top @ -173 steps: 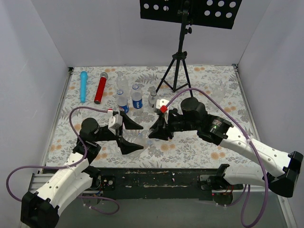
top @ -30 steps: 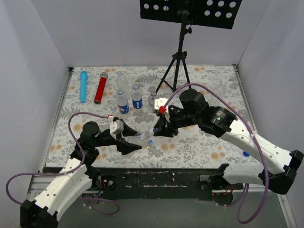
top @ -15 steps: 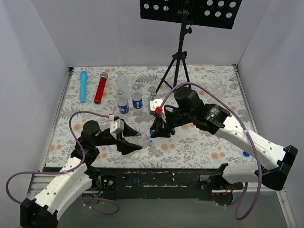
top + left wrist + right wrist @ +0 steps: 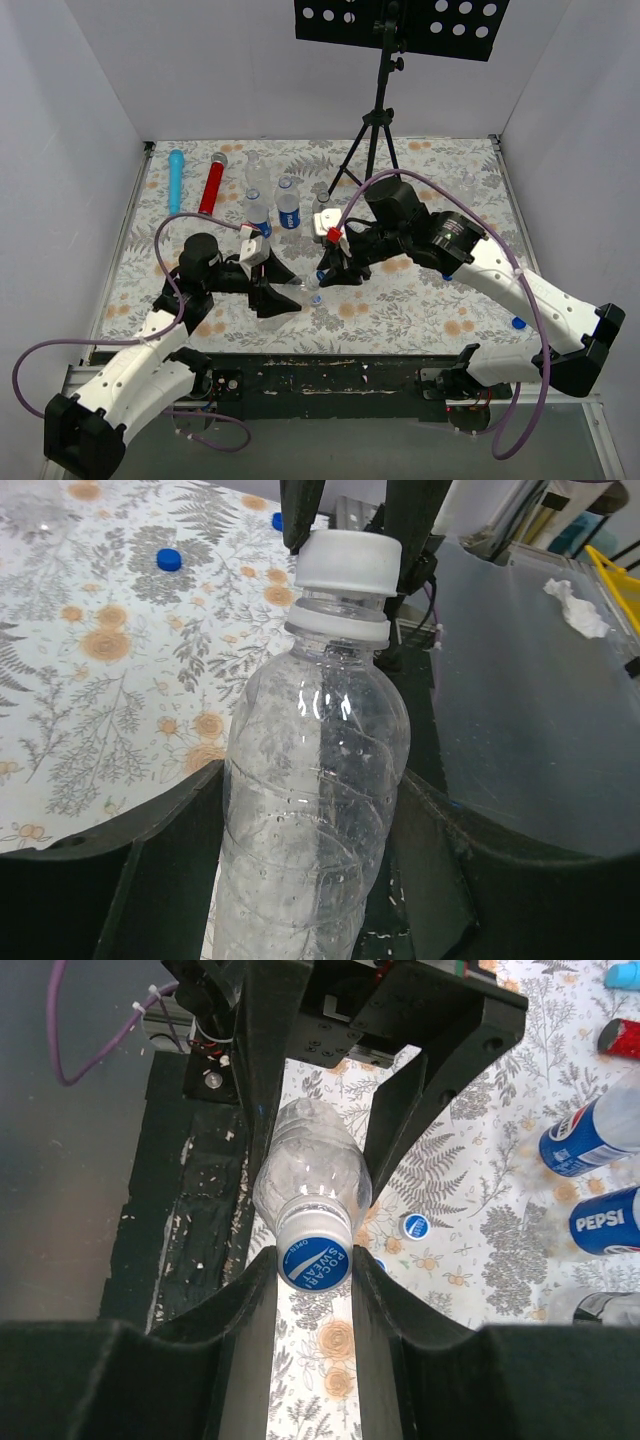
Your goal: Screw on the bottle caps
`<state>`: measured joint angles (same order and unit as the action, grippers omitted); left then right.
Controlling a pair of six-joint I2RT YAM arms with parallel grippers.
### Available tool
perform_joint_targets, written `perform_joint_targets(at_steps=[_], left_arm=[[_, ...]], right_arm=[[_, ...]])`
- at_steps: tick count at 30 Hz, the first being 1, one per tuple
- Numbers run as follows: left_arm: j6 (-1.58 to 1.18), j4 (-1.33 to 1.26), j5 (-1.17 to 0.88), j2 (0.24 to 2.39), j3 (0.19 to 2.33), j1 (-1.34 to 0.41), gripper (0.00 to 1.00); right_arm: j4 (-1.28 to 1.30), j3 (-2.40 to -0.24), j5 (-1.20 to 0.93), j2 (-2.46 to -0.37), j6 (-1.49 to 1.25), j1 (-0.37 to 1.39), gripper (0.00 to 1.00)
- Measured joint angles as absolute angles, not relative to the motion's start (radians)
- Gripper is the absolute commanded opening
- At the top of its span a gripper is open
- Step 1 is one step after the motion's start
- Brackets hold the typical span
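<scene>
A clear plastic bottle (image 4: 318,800) lies tilted in my left gripper (image 4: 315,825), whose jaws are shut on its body. A bottle cap (image 4: 314,1260), blue on top with a pale skirt (image 4: 345,560), sits on its neck. My right gripper (image 4: 314,1270) is shut on that cap from both sides. In the top view the two grippers (image 4: 275,285) (image 4: 325,277) meet over the table's front middle, with the bottle (image 4: 297,289) between them. Loose blue caps (image 4: 169,560) (image 4: 414,1225) lie on the floral table.
Pepsi bottles (image 4: 258,215) (image 4: 288,205) stand behind the grippers. A light blue cylinder (image 4: 176,180) and a red cylinder (image 4: 211,185) lie at the back left. A black tripod (image 4: 375,140) stands at the back. Another blue cap (image 4: 517,323) lies front right.
My left gripper has barely moved but has closed on the bottle. My right gripper slid slightly left and stays on the cap.
</scene>
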<state>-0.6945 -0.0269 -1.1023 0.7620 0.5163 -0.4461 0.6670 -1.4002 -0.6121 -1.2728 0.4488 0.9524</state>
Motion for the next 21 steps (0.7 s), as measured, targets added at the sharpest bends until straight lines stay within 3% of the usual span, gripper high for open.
perform_joint_targets(at_steps=[12, 21], left_arm=[[-0.545, 0.218, -1.28, 0.985, 0.744, -0.437, 0.19], [-0.45, 0.297, -1.287, 1.003, 0.781, -0.434, 0.17]], right_arm=[[0.832, -1.525, -0.624, -1.308, 0.662, 0.948, 0.27], [0.894, -1.583, -0.654, -1.354, 0.738, 0.943, 0.25]])
